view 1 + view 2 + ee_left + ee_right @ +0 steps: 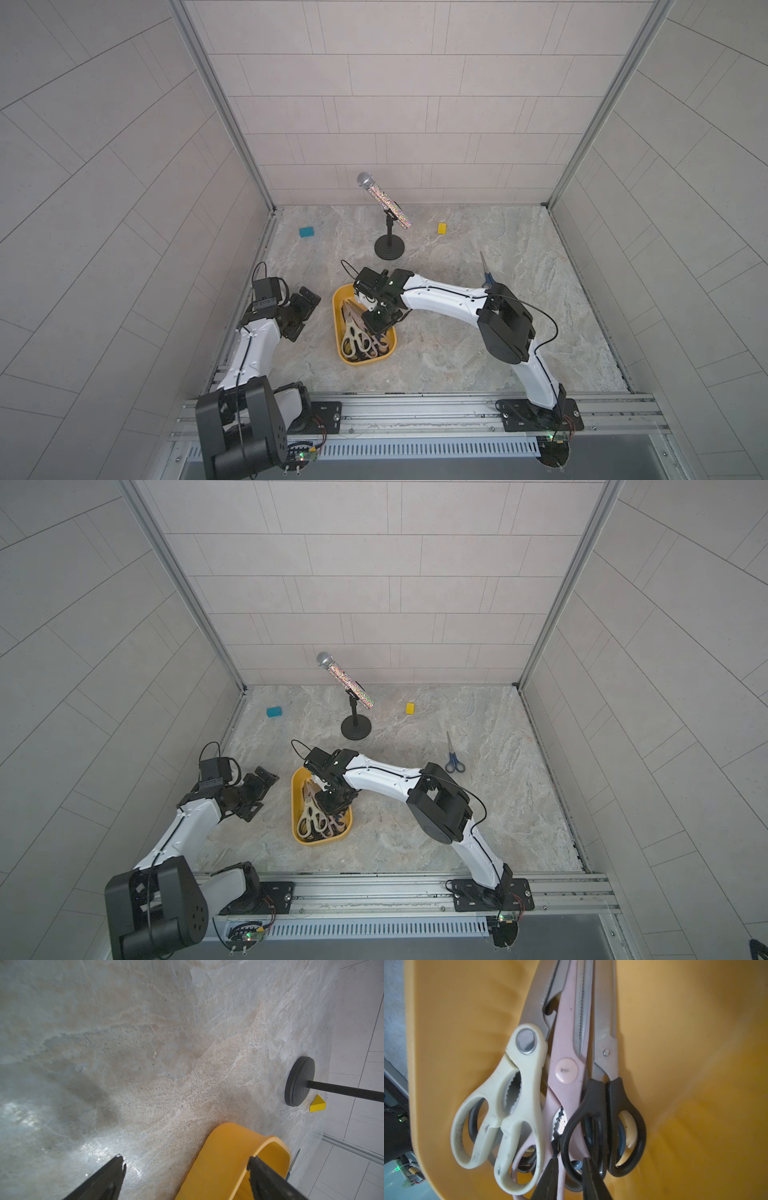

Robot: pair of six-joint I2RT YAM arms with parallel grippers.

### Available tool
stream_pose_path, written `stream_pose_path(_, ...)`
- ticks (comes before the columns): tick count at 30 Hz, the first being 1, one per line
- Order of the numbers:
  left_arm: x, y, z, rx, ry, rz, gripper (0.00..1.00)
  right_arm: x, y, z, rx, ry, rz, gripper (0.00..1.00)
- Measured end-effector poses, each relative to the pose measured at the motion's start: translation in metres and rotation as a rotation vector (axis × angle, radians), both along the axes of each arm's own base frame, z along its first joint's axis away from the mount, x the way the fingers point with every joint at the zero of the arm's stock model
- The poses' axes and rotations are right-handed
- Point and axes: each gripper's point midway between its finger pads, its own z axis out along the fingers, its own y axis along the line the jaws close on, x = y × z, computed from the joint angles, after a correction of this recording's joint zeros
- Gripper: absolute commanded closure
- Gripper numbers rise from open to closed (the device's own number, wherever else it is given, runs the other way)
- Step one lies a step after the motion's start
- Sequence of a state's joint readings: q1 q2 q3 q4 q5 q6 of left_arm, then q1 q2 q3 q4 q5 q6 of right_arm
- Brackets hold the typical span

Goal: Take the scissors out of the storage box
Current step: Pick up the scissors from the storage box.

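The yellow storage box [337, 320] [294, 804] lies mid-table with several scissors inside. The right wrist view shows cream-handled scissors [521, 1076], pale pink ones [566, 1068] and black-handled ones [614, 1101] stacked on the box floor [685, 1064]. My right gripper [376, 328] [330, 808] [570, 1160] reaches down into the box, its jaws narrowed around a pink handle limb and a black handle loop. One blue-handled pair [454, 762] lies on the table to the right, outside the box. My left gripper [303, 313] [259, 793] [186, 1160] hangs open and empty just left of the box [218, 1157].
A glittery microphone [382, 199] leans on a black stand with a round base [389, 248] [299, 1084] behind the box. A blue block [306, 231] and a small yellow block [442, 227] [317, 1104] sit near the back wall. Tiled walls close three sides.
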State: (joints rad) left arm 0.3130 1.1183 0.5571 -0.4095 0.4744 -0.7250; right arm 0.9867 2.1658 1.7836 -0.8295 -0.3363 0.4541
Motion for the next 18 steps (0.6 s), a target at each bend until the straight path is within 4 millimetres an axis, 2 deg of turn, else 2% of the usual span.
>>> stream_pose_path(5,0.0003,-0.0004,-0.0001,-0.003,-0.004,-0.001,0.00,0.0012,0.0020,-0.0017,-0.004,0.004,0.000,0.76)
stream_pose_path(9,0.0019,-0.0005,0.0012,-0.006,-0.013,-0.003,0.00,0.0007,0.0023,-0.0081,-0.013,0.015,-0.001,0.81)
stream_pose_path(15,0.0022,0.0003,0.0017,-0.010,-0.016,0.000,0.00,-0.0017,0.0058,-0.0066,0.001,0.025,0.007,0.96)
stream_pose_path(18,0.0017,0.0004,0.0008,-0.011,-0.015,0.002,0.00,-0.0032,0.0056,-0.0069,-0.004,0.025,0.009,0.99)
